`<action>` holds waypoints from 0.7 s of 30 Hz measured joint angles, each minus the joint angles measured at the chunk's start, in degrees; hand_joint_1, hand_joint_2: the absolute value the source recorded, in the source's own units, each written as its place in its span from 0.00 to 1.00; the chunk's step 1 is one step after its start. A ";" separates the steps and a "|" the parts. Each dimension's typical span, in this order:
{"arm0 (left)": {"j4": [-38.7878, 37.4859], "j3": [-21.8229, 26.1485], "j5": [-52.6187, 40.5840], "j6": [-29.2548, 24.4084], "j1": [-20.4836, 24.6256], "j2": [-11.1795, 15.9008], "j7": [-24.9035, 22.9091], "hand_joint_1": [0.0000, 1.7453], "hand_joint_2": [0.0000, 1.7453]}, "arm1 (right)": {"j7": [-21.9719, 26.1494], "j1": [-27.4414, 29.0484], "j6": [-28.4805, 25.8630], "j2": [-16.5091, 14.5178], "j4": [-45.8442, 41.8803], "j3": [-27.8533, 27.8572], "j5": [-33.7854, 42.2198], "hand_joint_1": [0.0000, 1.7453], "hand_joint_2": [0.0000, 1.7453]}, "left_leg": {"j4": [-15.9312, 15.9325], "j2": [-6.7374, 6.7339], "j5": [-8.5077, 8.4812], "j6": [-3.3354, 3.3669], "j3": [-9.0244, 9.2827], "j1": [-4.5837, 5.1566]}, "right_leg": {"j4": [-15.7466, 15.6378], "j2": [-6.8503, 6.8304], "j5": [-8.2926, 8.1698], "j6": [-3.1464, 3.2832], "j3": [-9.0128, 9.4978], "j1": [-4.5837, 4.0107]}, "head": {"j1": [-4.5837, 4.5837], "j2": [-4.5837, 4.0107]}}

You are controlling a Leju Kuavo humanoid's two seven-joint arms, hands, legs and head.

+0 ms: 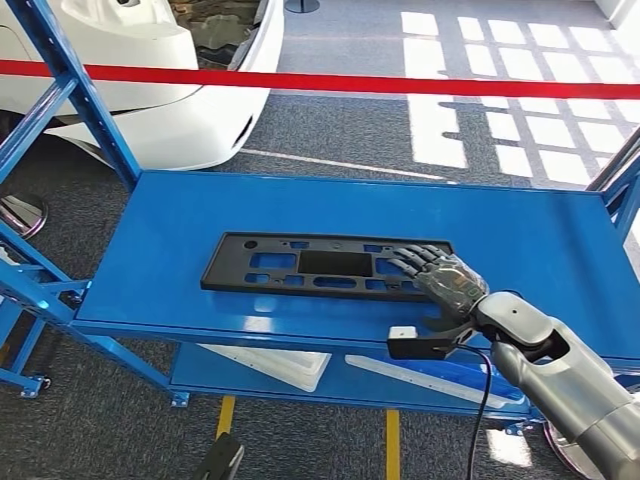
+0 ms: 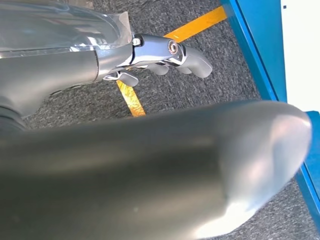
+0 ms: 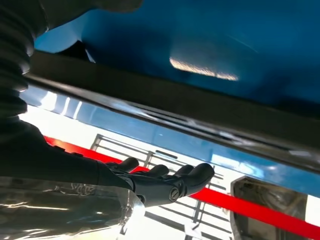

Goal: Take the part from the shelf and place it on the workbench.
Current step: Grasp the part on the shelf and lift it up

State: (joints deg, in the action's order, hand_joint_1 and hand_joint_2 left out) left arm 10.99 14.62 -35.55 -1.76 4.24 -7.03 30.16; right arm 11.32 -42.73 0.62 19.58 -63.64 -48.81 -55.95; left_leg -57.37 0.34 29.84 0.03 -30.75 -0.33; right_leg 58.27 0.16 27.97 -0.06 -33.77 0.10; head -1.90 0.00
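A flat black plastic part (image 1: 302,265) with several cut-outs lies lengthwise on the blue shelf top (image 1: 173,220). My right hand (image 1: 445,280) lies over the part's right end, fingers stretched out flat along its top. In the right wrist view the dark fingers (image 3: 170,182) are straight and spread, with a gap between them and the part's edge (image 3: 170,105); they hold nothing. My left hand (image 2: 170,55) hangs low beside the shelf over the carpet, fingers loosely extended and empty.
Blue frame posts (image 1: 83,100) rise at the shelf's left and right ends. A lower shelf (image 1: 272,365) carries white panels. Behind stand a white car body (image 1: 173,90) and a red barrier tape (image 1: 377,82). Yellow lines (image 1: 392,445) mark the grey carpet.
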 joint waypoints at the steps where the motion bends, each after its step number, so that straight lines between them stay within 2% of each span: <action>1: 0.00 0.14 -0.11 0.02 0.03 -0.02 0.00 0.00 0.00 | -0.16 0.01 -0.45 -0.21 0.81 -0.13 -0.28 0.00 1.00 | 0.00 0.00 0.00 0.00 0.00 0.00 | 0.00 0.00 0.00 0.00 0.00 0.00 | 0.00 0.00; 12: 0.00 0.72 -1.21 0.29 0.53 -0.09 -0.22 0.00 0.00 | -2.88 -2.13 -7.01 -6.73 13.27 -0.14 -5.56 0.00 1.00 | 0.02 -0.01 0.00 0.00 0.30 -0.02 | 0.00 0.04 0.00 0.00 0.26 -0.02 | 0.00 0.00; 21: 0.00 0.94 -2.03 0.28 0.60 -0.14 -0.49 0.00 0.00 | -3.82 -3.09 -11.60 -10.06 20.12 0.98 -7.52 0.00 1.00 | 0.02 -0.01 0.00 0.00 0.61 0.00 | -0.01 0.04 0.00 0.00 0.58 -0.02 | 0.00 0.00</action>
State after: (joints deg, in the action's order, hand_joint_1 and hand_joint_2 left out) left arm 10.99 15.56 -37.58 -1.48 4.84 -7.17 29.67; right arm 7.50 -45.82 -10.98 9.52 -43.52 -47.83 -63.47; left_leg -57.35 0.33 29.85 0.03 -30.14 -0.33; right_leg 58.26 0.20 27.97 -0.06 -33.19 0.08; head -1.90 0.00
